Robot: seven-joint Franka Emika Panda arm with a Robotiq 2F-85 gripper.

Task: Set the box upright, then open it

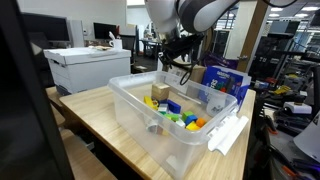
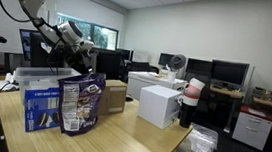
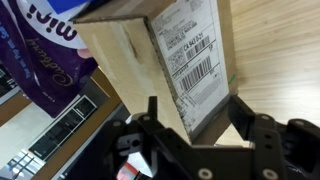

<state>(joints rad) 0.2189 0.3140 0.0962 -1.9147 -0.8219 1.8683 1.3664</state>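
Wooden table (image 1: 100, 125), seen in both exterior views and carrying every item listed below. Robot arm (image 1: 190, 15), reaching down over the far side of the table behind the bin. Clear plastic bin (image 1: 160, 140), nearest the camera in an exterior view, open at the top. Cardboard box (image 2: 115, 96), plain tan-brown, resting on the table behind and just beside the purple bag; in the wrist view (image 3: 130, 60), filling the upper middle, labelled face toward the camera, paler side face to the left. Blue printed box (image 2: 40, 109), standing at the front of the table next to the bag. Purple bag (image 2: 81, 106), upright, just beside the cardboard box. Gripper (image 3: 198, 120), above the cardboard box, jaws apart with one finger to either side of the box's near end, not clamped on it; contact with the box not discernible. Colourful toys (image 1: 180, 112), lying loose inside the bin. Shipping label (image 3: 190, 55), with barcode, on an upright face of the box.
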